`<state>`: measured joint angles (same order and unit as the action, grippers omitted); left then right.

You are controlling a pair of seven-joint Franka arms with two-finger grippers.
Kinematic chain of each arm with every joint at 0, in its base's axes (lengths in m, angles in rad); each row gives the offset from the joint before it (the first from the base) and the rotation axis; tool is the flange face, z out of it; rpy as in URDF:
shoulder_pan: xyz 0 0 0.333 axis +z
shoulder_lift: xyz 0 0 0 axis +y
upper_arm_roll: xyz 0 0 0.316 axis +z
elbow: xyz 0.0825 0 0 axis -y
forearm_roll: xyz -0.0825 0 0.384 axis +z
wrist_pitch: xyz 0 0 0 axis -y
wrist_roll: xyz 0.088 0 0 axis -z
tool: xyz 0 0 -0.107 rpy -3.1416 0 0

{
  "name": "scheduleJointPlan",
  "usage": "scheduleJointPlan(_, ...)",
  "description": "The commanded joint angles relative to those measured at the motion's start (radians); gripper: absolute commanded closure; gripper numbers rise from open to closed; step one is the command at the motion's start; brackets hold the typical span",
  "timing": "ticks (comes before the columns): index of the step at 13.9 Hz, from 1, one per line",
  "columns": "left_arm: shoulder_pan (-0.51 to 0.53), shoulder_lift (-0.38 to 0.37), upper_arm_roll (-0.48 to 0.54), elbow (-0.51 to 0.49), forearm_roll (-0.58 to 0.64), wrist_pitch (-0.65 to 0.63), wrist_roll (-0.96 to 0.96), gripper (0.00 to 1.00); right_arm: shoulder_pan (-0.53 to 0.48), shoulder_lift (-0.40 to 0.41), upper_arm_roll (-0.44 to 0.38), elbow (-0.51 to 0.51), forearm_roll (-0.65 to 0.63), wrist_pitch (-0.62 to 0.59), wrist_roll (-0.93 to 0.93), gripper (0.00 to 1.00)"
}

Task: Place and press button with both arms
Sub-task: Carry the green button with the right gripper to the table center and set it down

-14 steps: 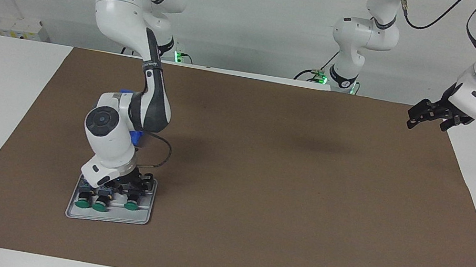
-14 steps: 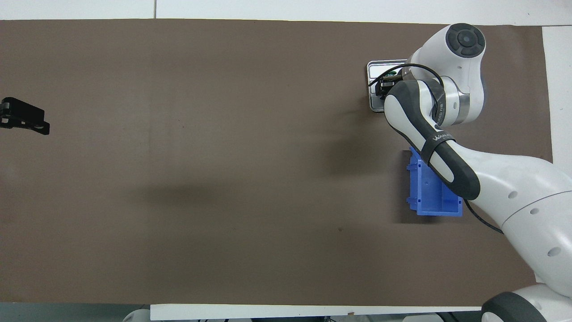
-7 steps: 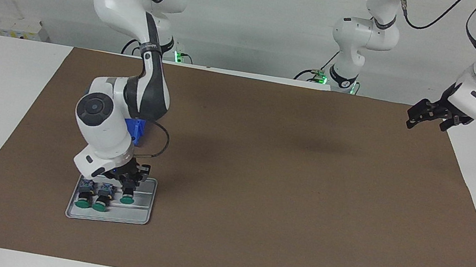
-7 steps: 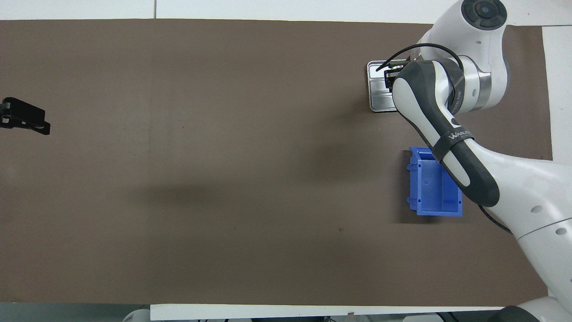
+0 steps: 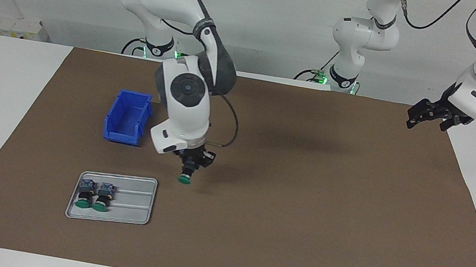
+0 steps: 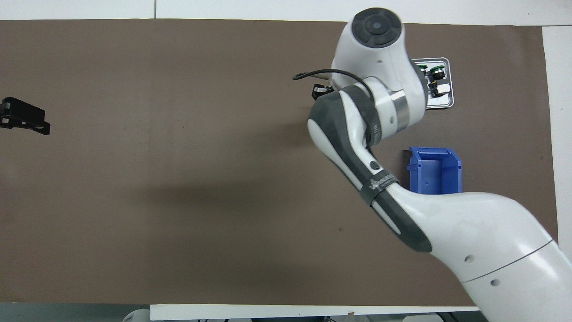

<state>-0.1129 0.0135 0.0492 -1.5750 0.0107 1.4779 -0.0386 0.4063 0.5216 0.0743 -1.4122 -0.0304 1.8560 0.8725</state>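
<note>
My right gripper (image 5: 189,167) is shut on the button (image 5: 185,178), green cap pointing down, and holds it in the air over the brown mat (image 5: 304,202) beside the grey tray (image 5: 132,215). Two more green-capped buttons (image 5: 92,198) lie side by side in the tray. In the overhead view the right arm's wrist hides the held button; only a bit of the right gripper (image 6: 318,91) shows. My left gripper (image 5: 432,116) hangs in the air over the mat's edge at the left arm's end of the table and waits; it also shows in the overhead view (image 6: 24,118).
A blue open bin (image 5: 127,117) stands on the mat, nearer to the robots than the tray; it also shows in the overhead view (image 6: 435,172), as does the tray (image 6: 442,103). My two white arms with green-lit bases stand at the table's robot edge.
My right gripper has lifted one button out of the tray and carried it up and toward the table's middle. The blue bin is now uncovered. The left arm has not moved.
</note>
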Motion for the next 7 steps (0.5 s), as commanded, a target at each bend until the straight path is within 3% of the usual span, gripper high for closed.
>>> scheduleJointPlan(1,-0.005,-0.023,0.003,-0.022,0.003,0.007,-0.001,0.0,0.046,0.003,-0.004,0.007,0.006,-0.046,0.211,1.0)
scheduleJointPlan(5,-0.005,-0.023,0.003,-0.023,0.003,0.009,-0.001,0.0,0.058,-0.003,0.018,-0.013,0.007,-0.061,0.455,0.98)
scheduleJointPlan(7,-0.005,-0.023,0.003,-0.023,0.003,0.009,-0.001,0.0,0.103,0.012,0.024,-0.03,0.012,-0.019,0.7,0.98)
